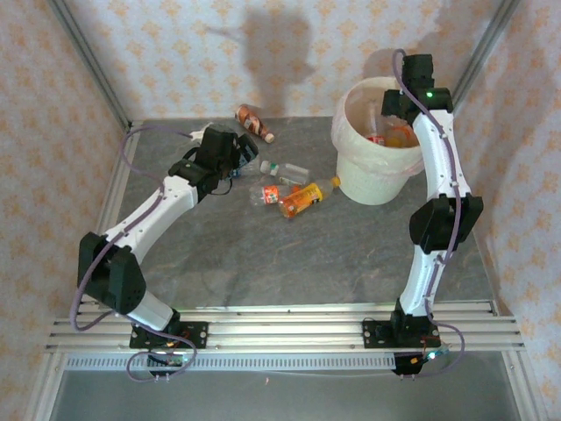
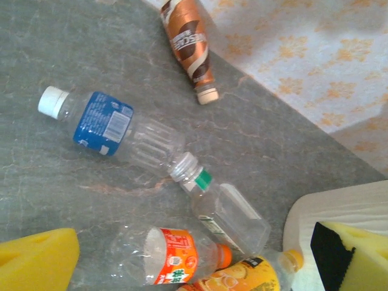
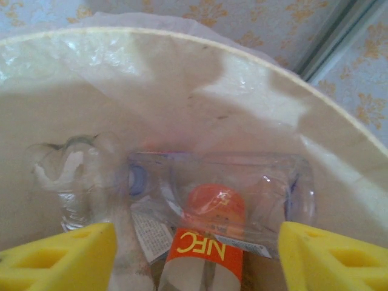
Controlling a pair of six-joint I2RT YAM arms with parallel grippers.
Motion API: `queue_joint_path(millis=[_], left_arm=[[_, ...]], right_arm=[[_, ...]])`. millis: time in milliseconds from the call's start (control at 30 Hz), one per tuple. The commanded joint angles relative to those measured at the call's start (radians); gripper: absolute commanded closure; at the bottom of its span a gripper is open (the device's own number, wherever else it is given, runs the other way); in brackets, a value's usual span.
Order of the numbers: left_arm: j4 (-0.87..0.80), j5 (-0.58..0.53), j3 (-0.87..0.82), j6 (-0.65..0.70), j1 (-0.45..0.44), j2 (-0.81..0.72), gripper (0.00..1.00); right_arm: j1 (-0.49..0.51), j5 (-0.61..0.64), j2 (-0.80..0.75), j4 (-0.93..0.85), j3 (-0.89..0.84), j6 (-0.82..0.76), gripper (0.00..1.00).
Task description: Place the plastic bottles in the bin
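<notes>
So, a drop-off is being finished: the right claw point(image 3: 197, 236) is being held parted and empty over the bin point(image 1: 377, 189) at 2 o'clock, with a clear bottle point(image 3: 267, 194) loose inside. Likely next, the blue-label bottle point(image 2: 115, 130) at 11 o'clock is being lined up for a squeeze by the wide-open, empty left claw point(image 2: 197, 242).

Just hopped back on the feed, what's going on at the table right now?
The right gripper is over the bin with its jaws apart. A clear bottle lies just below it among others inside, and it looks released, not held. The left gripper hangs wide open above five bottles lying on the table: a brown one, a blue-labelled one, a green-labelled one, an orange-labelled one and an orange juice bottle. None of these is gripped.
</notes>
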Motion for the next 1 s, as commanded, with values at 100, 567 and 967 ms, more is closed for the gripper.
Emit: queue_joint_path(millis=[100,567,967], left_arm=[[-0.044,-0.016,-0.015,-0.029,0.025,0.055,0.0],[-0.029,0.0,0.049,-0.065,0.083,0.203,0.0],[0.041,0.029,0.142,-0.115,0.116,0.335,0.0]], right_arm=[[-0.034,0.036,-0.087,0.084,-0.1,0.04,0.05],[-0.042,-0.262,0.012,0.14,-0.096,-0.033,0.01],[-0.043,-0.29,-0.106,0.153,-0.109,-0.04,0.01]])
